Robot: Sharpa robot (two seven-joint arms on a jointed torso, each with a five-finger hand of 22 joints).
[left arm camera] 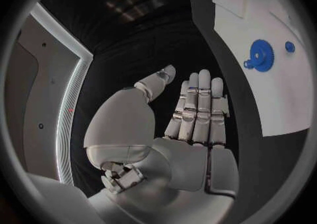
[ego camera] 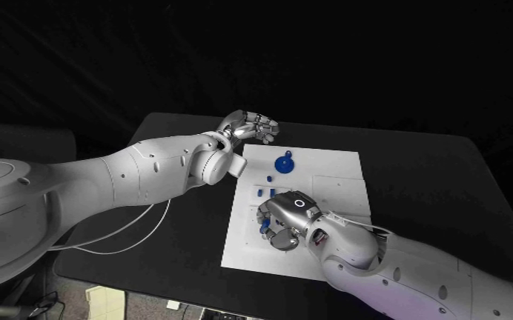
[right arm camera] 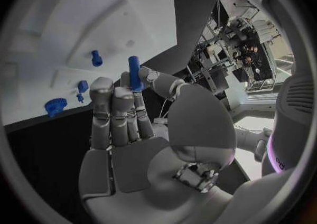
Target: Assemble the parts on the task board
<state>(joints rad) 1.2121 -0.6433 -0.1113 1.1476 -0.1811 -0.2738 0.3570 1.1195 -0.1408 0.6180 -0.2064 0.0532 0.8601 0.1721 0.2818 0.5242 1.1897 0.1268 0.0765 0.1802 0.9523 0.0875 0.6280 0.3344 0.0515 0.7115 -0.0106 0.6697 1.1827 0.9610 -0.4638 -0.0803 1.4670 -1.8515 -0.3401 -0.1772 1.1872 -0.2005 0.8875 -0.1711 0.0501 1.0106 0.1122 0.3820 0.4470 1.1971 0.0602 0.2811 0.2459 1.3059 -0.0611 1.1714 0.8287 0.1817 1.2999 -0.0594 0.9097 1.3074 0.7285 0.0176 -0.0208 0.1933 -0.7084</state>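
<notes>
The white task board [ego camera: 326, 187] lies in the middle of the black table. A blue gear [ego camera: 283, 164] stands near its far left corner, also seen as the gear [left arm camera: 262, 55] with a small blue part [left arm camera: 289, 47] beside it. Small blue pieces [ego camera: 267, 191] lie just nearer on the board. My right hand [ego camera: 285, 221] hovers over the board's near left part and pinches a blue peg [right arm camera: 134, 73] between thumb and fingers. My left hand [ego camera: 252, 126] hangs beyond the board's far left corner, fingers straight [left arm camera: 197, 105], holding nothing.
In the right wrist view a short blue part [right arm camera: 96, 58], another small piece [right arm camera: 82, 86] and the gear [right arm camera: 55, 106] show on the board [right arm camera: 79, 18]. Shallow raised outlines mark the board's right half [ego camera: 340, 183]. Black tabletop [ego camera: 438, 172] surrounds the board.
</notes>
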